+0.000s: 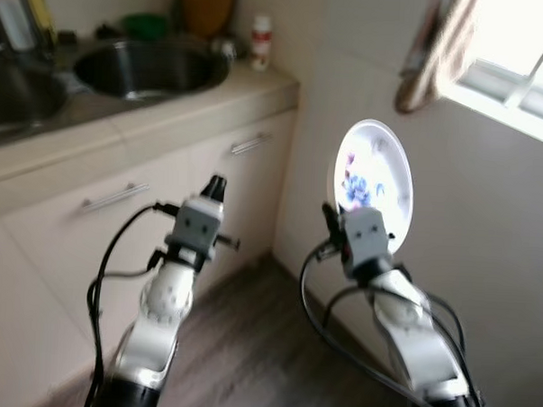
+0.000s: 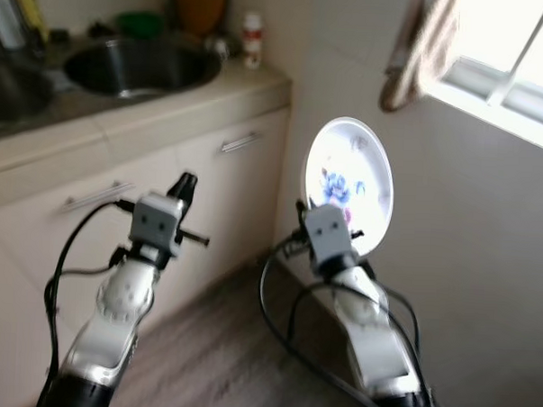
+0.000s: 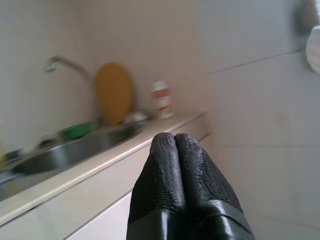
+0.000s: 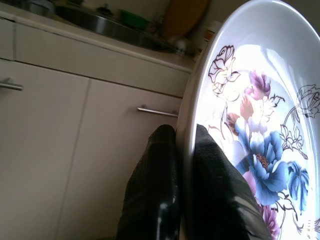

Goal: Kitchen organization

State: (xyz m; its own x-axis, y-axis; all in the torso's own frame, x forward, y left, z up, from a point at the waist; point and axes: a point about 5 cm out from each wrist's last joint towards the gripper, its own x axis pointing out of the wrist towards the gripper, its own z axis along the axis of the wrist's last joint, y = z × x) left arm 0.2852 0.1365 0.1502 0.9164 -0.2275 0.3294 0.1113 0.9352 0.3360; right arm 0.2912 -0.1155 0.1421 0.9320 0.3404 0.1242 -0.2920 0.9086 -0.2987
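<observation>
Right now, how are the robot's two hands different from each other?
The right gripper is pinched on the rim of a white flowered plate, holding it up on edge by the wall. The left gripper holds nothing, its jaws pressed shut together. The left one points toward the counter with the sink; the right is beside the wall under the window. Both have black fingers on silver arms, raised alike.

You have no readable text here. The small white bottle at the back of the worktop carries a red label, but it is too blurred to make out any letters, both from the head and from the left wrist. The plate bears a painted flower pattern, with no readable words or numbers on it.
</observation>
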